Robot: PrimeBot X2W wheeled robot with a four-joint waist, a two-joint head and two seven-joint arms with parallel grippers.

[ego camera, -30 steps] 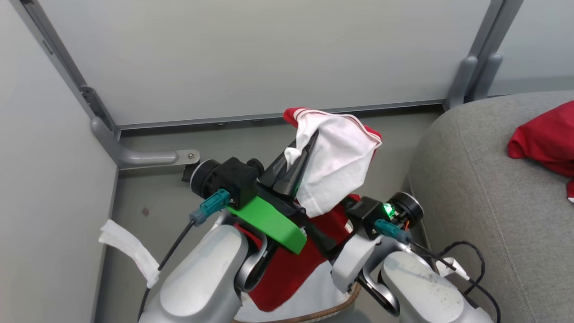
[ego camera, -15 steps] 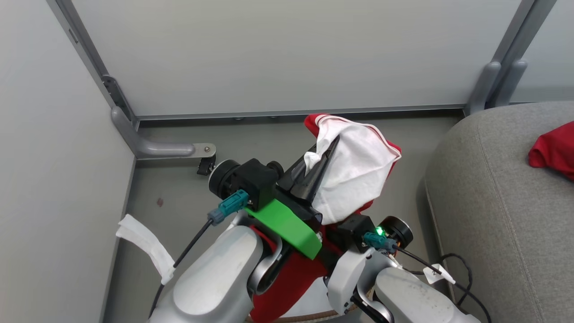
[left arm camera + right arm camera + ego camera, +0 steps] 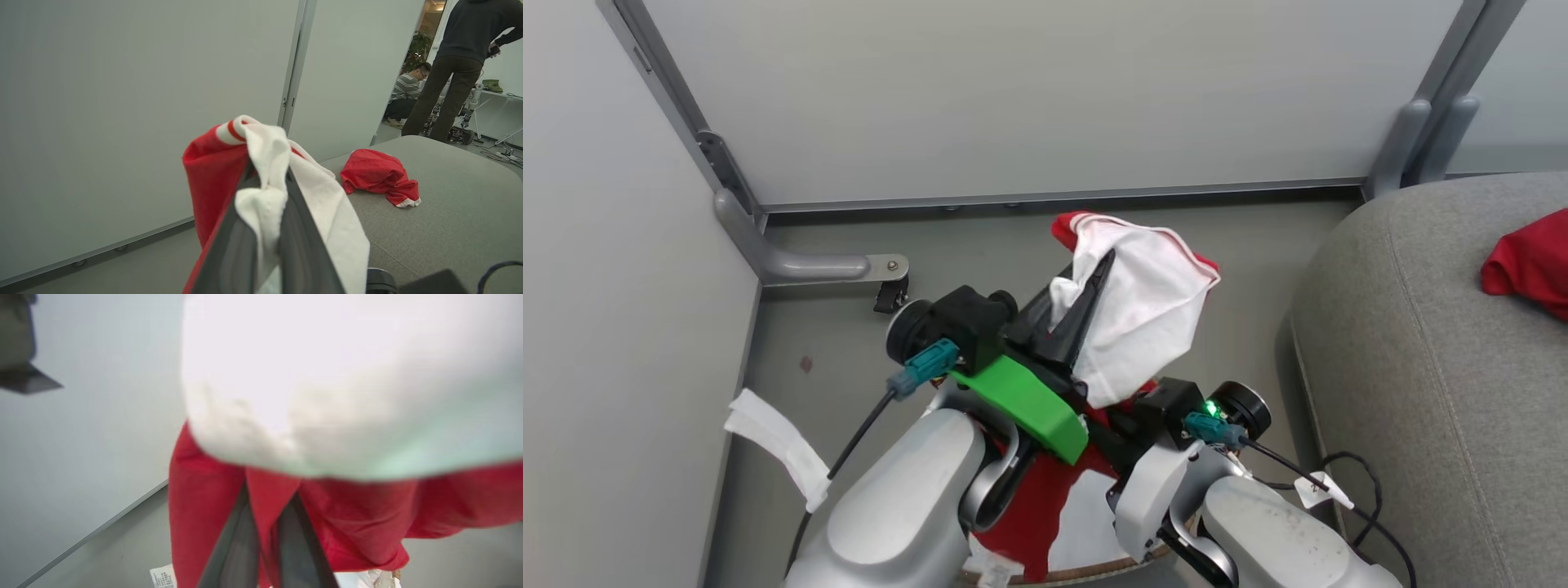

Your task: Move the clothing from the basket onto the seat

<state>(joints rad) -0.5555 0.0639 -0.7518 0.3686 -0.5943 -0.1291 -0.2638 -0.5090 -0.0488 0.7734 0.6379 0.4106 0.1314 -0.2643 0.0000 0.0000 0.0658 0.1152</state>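
Two grippers on one piece here. The left gripper [image 3: 267,179] is pinched tight on a white fold of the red-and-white garment [image 3: 1143,302], holding it up above the grey floor [image 3: 833,327]. The right gripper [image 3: 269,498] is clamped on a red fold lower down on the same garment. The rest of it hangs down toward the basket [image 3: 1131,562], whose brown woven rim peeks out under the arms. A second red garment [image 3: 378,175] lies crumpled on the grey seat [image 3: 1421,367].
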